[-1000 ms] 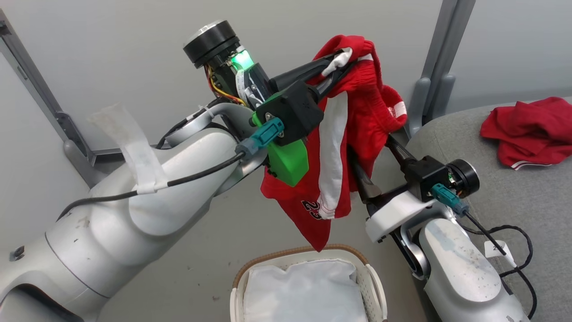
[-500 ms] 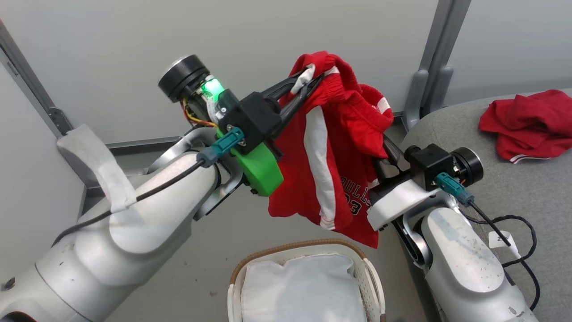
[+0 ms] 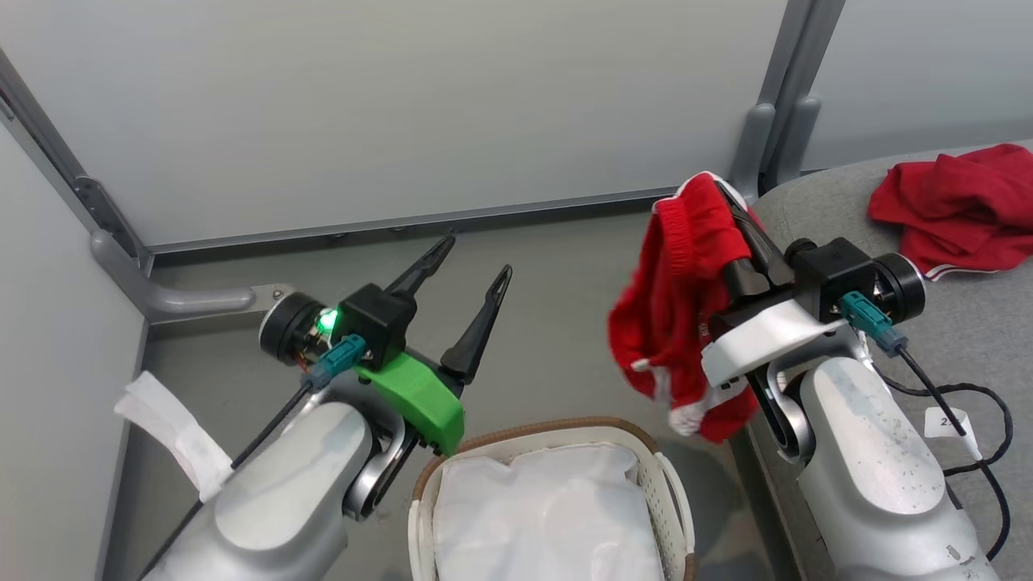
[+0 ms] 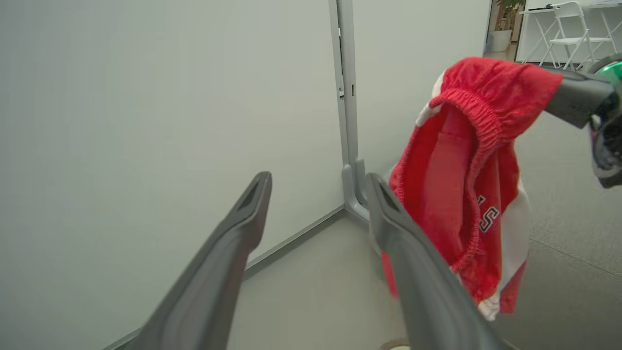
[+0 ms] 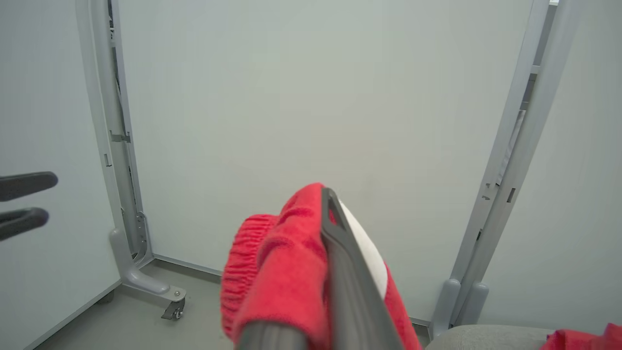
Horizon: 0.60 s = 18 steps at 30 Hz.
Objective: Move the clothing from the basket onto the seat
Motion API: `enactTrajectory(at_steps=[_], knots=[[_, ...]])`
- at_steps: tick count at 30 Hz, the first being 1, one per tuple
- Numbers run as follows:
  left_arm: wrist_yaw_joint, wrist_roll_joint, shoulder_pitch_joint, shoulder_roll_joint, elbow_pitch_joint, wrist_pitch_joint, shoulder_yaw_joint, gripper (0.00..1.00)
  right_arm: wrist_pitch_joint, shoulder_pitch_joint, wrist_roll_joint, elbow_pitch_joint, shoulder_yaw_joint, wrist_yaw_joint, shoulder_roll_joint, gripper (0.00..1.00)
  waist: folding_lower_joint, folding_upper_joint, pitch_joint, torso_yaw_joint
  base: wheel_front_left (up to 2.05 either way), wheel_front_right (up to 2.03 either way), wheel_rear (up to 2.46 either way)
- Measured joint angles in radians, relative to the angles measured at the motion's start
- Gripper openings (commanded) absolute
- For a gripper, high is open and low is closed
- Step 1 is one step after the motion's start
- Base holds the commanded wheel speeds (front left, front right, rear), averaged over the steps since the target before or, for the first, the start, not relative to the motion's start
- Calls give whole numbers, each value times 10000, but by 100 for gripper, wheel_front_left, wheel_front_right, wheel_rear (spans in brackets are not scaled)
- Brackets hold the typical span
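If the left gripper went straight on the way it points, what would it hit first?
Probably the wall near its floor edge; the left gripper looks clear of the clothing.

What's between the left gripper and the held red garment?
Nothing. In the head view, the left gripper and red garment have bare grey floor between them.

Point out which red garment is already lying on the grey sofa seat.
The crumpled bright red garment at far right lies on the grey woven sofa seat; the white-trimmed red shorts hang from the right end effector.
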Motion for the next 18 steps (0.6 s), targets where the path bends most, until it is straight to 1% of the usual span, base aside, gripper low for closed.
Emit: enactTrajectory(at_steps=[3, 8, 12, 18], knots=[[-4, -19, 635, -178, -46, -31, 495, 100, 0, 6, -50, -8, -184, 0, -6, 0, 0, 0, 45, -12, 0, 0, 0], [23, 477, 1777, -426, -132, -35, 1432, 100, 0, 86, -86, -40, -366, 0, -6, 0, 0, 0, 101, -63, 0, 0, 0], [-184, 838, 2433, -696, -75, -44, 1927, 100, 0, 91, -138, -58, -481, 0, -2, 0, 0, 0, 118, -80, 0, 0, 0], [-464, 1354, 2800, -1028, 0, -44, 2602, 100, 0, 89, -163, -84, -621, 0, -2, 0, 0, 0, 139, -113, 0, 0, 0]])
